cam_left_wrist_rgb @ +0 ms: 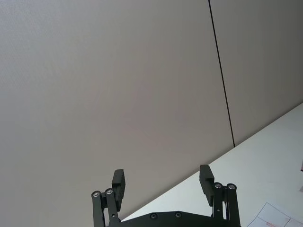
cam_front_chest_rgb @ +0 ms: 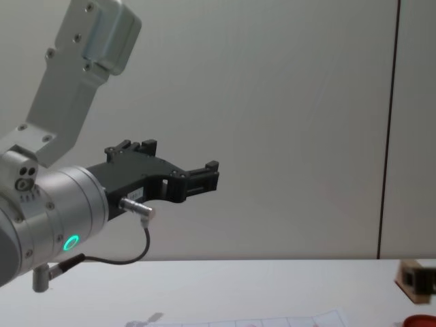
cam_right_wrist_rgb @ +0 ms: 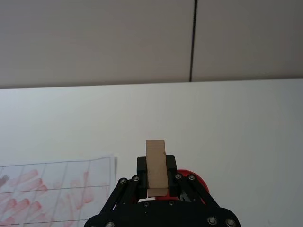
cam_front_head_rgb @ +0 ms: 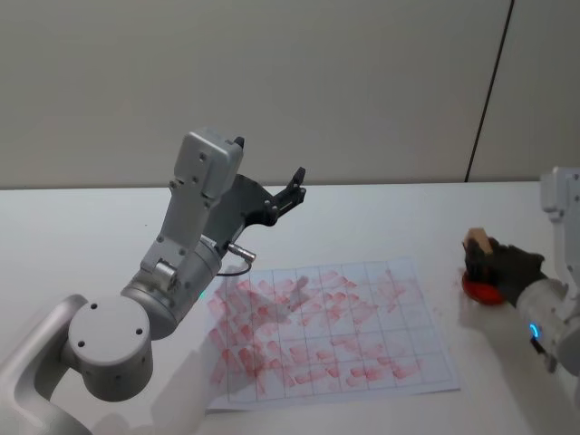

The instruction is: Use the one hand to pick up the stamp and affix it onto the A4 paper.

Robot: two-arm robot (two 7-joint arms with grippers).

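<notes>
One oblong wood-like stamp (cam_right_wrist_rgb: 155, 161), clamped, right end effector (cam_right_wrist_rgb: 156, 170)

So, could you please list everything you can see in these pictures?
A4 paper: one, white with a grey grid and many red marks, flat on the table before the robot.
Stamp: one, light wood colour, held in the right gripper.
Ink pad: one, red, on the table right of the paper, below the stamp.
Table: one, white, under it all.
Wall: grey-beige with a dark vertical seam, behind the table.
Left gripper: one, black, open, raised above the paper's far left corner.
Right gripper: one, black, shut on the stamp, over the ink pad.
</notes>
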